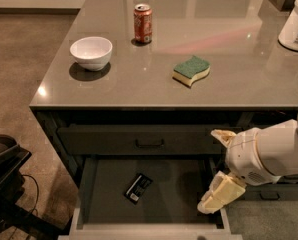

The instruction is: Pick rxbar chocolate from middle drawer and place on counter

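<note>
Rxbar chocolate (139, 188) lies flat on the dark floor of the middle drawer (104, 186), a little left of centre, set at a slant with its white label end toward the pale front edge. The drawer is pulled open below a shut drawer front (114, 140) with a dark bar handle.

The gripper (209, 171) is at the drawer's right side, over its right wall and clear of the bar. Its two cream fingers (220, 195) stand spread apart with nothing between them, the lower one reaching down toward the drawer's front right corner.

Above, the counter (239, 44) carries:
- a white bowl (91, 52) at the left
- a red can (142, 23) behind it
- a green-and-yellow sponge (191, 70) near the middle
- a white container (295, 21) at the far right edge
</note>
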`<state>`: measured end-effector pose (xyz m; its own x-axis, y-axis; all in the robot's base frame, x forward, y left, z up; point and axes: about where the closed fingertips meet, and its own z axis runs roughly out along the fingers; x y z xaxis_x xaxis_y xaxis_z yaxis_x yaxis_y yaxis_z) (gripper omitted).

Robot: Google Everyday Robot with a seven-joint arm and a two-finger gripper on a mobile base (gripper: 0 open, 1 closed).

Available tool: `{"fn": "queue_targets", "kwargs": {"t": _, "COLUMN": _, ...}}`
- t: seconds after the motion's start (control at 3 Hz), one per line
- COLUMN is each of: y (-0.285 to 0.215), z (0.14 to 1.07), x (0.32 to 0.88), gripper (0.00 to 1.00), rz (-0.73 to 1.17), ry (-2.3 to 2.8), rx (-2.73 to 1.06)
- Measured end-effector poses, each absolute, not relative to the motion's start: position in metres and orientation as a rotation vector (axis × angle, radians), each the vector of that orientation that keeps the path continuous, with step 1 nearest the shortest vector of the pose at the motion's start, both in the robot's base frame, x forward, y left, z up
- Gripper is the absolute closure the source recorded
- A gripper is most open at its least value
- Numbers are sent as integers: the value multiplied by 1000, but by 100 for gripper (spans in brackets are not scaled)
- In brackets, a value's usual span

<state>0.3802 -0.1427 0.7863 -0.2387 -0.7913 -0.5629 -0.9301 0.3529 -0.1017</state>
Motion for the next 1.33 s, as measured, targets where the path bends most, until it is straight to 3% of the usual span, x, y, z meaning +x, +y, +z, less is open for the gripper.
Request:
{"fn": "queue_targets", "kwargs": {"t": 0.33, "y": -143, "z": 787, "x": 380, "gripper": 0, "rz": 343, "ry": 2092, "rx": -1493}}
{"fn": "queue_targets", "kwargs": {"t": 0.67, "y": -135, "z": 745, "x": 363, "gripper": 0, "rz": 460, "ry": 2127, "rx": -1413}}
{"fn": "queue_targets", "kwargs": {"t": 1.33, "y": -112, "z": 597, "x": 324, "gripper": 0, "rz": 675, "ry": 2215, "rx": -1156}}
